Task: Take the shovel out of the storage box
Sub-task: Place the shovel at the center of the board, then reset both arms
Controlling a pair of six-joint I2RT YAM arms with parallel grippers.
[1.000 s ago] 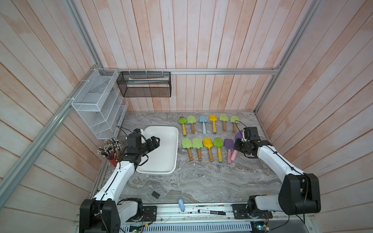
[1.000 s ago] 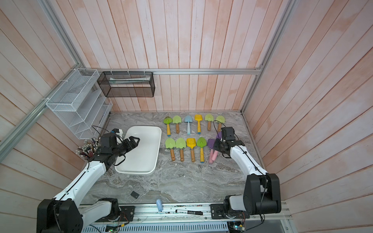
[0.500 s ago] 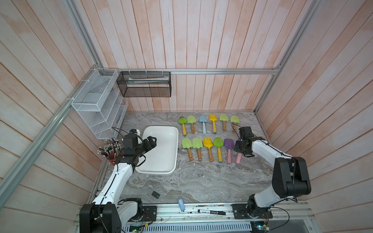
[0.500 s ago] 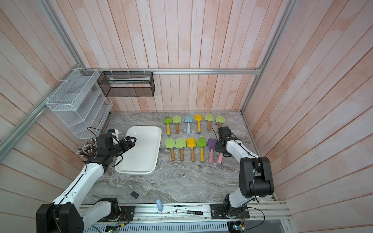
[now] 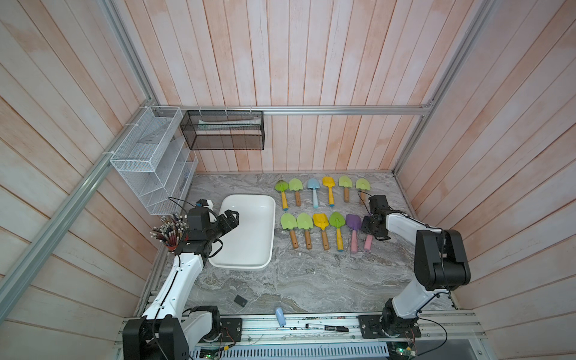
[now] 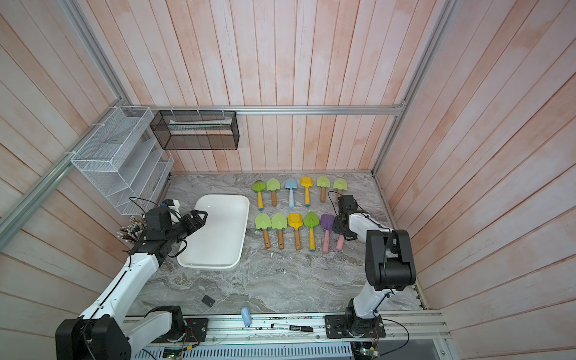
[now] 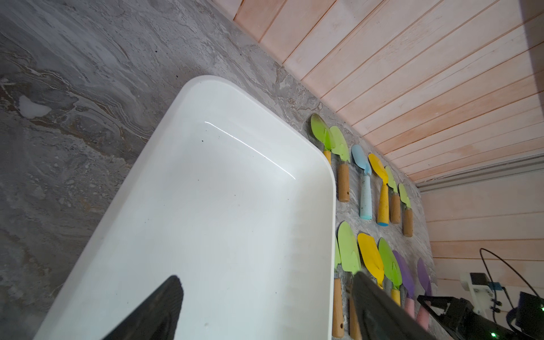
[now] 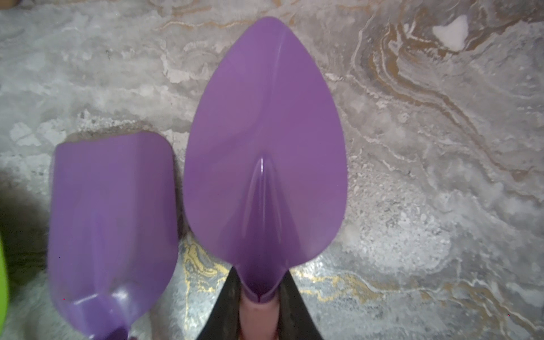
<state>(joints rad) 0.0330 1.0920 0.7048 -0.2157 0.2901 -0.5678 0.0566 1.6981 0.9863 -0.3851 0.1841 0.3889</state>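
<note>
Right fingers pinched on the pink handle of the pointed purple shovel, just under its blade, blade lying out over the grey marbled bench. Just beside it, a square-tipped purple shovel. In a top view, pink handle of the pinched shovel at the right end of the lower row, centre right of the frame, outside and well apart from the white storage box at centre left. Left fingers spread wide, over the box's left rim. Upper row near the back wall: a blue shovel among green and yellow ones.
</note>
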